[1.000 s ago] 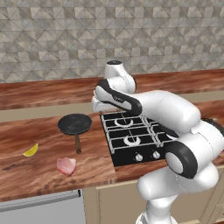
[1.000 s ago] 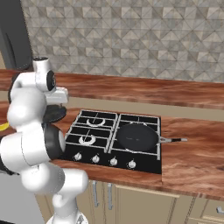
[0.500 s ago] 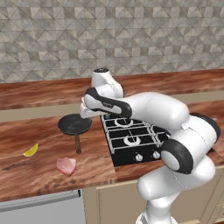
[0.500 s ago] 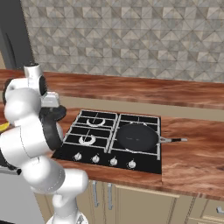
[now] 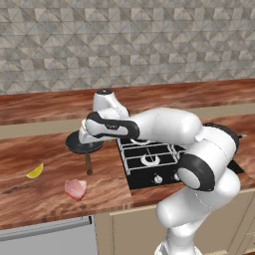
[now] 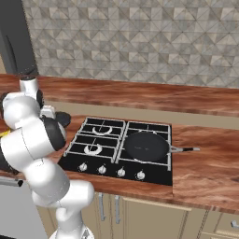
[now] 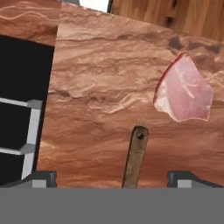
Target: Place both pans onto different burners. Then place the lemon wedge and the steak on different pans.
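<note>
The jaws of the gripper [image 7: 112, 177] stand wide and empty, one on each side of the thin brown handle [image 7: 135, 156] of the pan [image 5: 83, 143], which sits on the desk [image 5: 45, 189] just left of the cooktop [image 5: 149, 159]. The pan looks stiff and rather heavy, so I think it will tip if held far out. Better to take the handle near the black round bowl.

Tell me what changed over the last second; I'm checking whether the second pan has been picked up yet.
The arm swung left from over the cooktop to above the pan on the counter; the end effector now hangs open over its brown handle. Nothing was gripped or released. The steak, lemon wedge and the other pan on its burner stayed put.
</note>
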You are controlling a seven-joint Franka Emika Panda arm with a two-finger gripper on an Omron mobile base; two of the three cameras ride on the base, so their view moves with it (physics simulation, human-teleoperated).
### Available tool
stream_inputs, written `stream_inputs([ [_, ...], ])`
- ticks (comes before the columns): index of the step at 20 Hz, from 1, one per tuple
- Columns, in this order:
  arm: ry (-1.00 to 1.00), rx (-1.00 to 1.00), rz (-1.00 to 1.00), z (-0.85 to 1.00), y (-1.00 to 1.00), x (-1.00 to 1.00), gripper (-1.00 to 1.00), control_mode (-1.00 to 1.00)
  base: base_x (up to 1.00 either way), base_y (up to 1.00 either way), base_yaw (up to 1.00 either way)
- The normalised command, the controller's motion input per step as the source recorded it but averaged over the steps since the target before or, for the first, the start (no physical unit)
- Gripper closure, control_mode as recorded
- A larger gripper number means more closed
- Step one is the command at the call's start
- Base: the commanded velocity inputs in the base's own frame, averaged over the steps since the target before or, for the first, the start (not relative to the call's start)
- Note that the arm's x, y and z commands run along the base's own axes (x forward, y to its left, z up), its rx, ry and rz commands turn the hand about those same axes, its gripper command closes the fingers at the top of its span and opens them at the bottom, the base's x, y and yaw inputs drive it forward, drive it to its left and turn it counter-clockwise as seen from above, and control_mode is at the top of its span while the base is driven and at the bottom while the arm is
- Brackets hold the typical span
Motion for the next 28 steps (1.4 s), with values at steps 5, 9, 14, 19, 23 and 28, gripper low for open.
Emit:
stream_inputs([
  [5,0.00,0.00,0.00,-0.41,0.33,0.00,-1.00,-1.00,0.00,0.00,0.00],
  [9,0.00,0.00,0.00,-0.46,0.23,0.05,-1.00,-1.00,0.00,0.00,0.00],
  [14,0.00,0.00,0.00,-0.37,0.10,0.08,-1.00,-1.00,0.00,0.00,0.00],
  [19,0.00,0.00,0.00,-0.29,0.06,0.12,-1.00,-1.00,0.00,0.00,0.00],
  [23,0.00,0.00,0.00,-0.21,0.16,0.05,-1.00,-1.00,0.00,0.00,0.00],
  [28,0.00,0.00,0.00,-0.26,0.21,0.03,-1.00,-1.00,0.00,0.00,0.00],
])
